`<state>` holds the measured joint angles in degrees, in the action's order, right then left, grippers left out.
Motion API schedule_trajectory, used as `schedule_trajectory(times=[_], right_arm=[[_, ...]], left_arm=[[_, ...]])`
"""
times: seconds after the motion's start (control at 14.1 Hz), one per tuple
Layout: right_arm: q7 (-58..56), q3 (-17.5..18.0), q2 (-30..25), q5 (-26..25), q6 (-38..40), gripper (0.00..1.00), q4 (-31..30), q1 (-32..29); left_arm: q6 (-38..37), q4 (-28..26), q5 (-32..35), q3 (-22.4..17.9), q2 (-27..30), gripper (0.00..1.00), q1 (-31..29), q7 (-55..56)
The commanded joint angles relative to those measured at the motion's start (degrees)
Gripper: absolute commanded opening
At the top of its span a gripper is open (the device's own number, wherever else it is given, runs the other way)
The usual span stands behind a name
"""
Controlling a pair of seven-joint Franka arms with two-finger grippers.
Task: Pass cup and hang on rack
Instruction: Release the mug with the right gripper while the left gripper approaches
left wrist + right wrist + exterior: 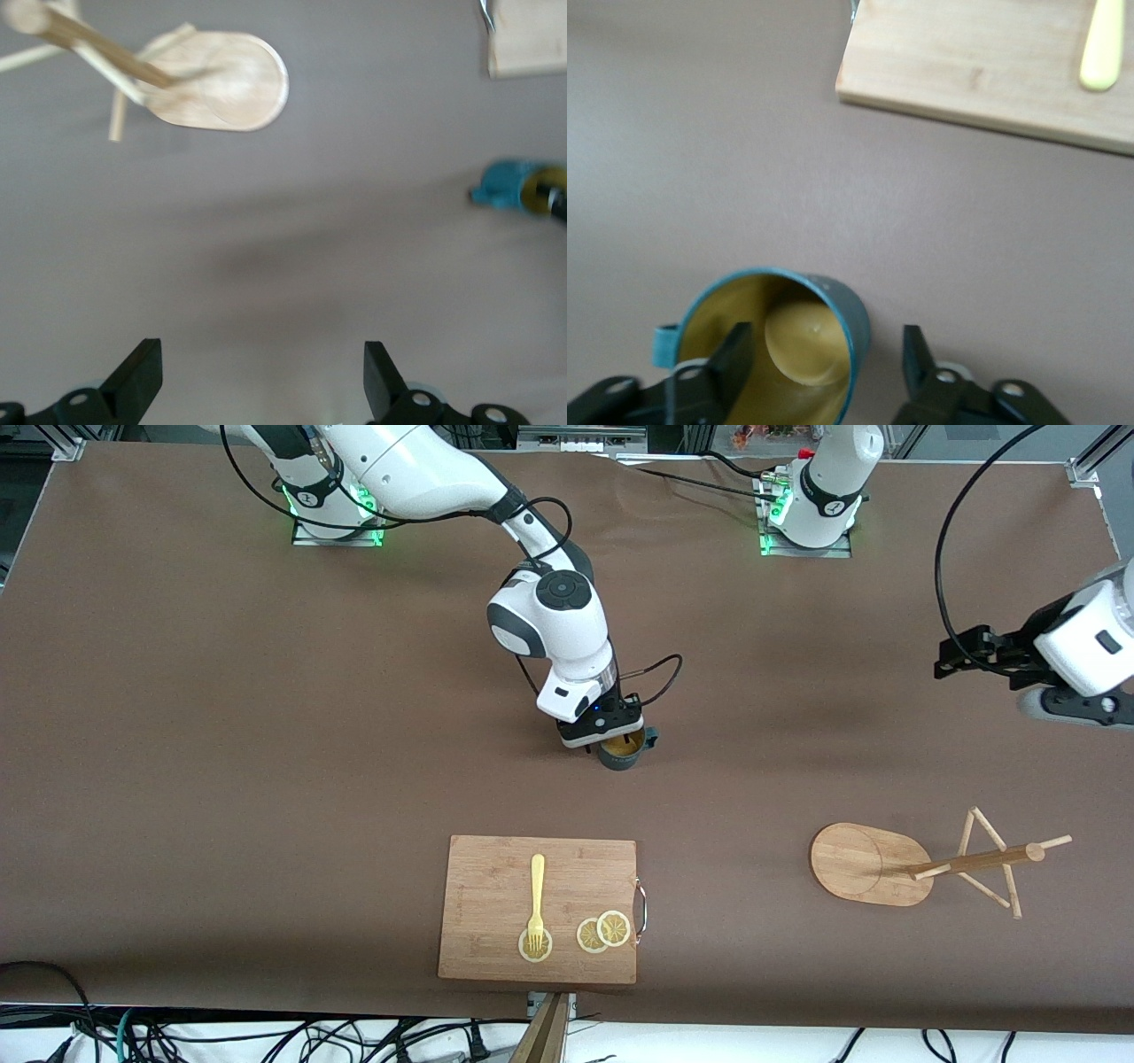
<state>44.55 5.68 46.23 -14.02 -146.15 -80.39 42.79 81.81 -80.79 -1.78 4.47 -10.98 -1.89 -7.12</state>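
Glazed teal cup [622,749] mid-bench, right gripper [615,737] spread astride its rim, one finger inside, bamboo rack [873,864] near the front edge, left gripper [961,657] open, empty, matte brown bench [266,779].

Bare table [753,779] separates the cup [622,749] from the rack [873,864].

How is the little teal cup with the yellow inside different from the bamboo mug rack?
The small teal-blue cup with its mustard-yellow inside is dark and round; the light bamboo mug rack is pale, with an oval base and thin pegs. The cup is much smaller than the rack. The right gripper has one finger inside the cup, while the rack stands untouched, nearer the front camera toward the left arm's end. The open left gripper waits above bare table. Both cup and rack stand upright.
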Motion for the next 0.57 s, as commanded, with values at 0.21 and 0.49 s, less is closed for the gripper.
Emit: schedule_trajectory(times=[0.21, 0.49], right_arm=[[-4.1, -0.1, -11.6, 2.8, 19.9, 0.89, -0.4, -3.5], [-14.7, -0.7, -18.7, 3.8, 34.8, 0.89, -0.6, -8.5]], left_arm=[[-0.6, -5.2, -1.7, -0.1, 0.9, 1.00, 1.4, -21.8], [0.5, -11.3, -10.5, 0.0, 1.0, 1.00, 1.4, -35.0]])
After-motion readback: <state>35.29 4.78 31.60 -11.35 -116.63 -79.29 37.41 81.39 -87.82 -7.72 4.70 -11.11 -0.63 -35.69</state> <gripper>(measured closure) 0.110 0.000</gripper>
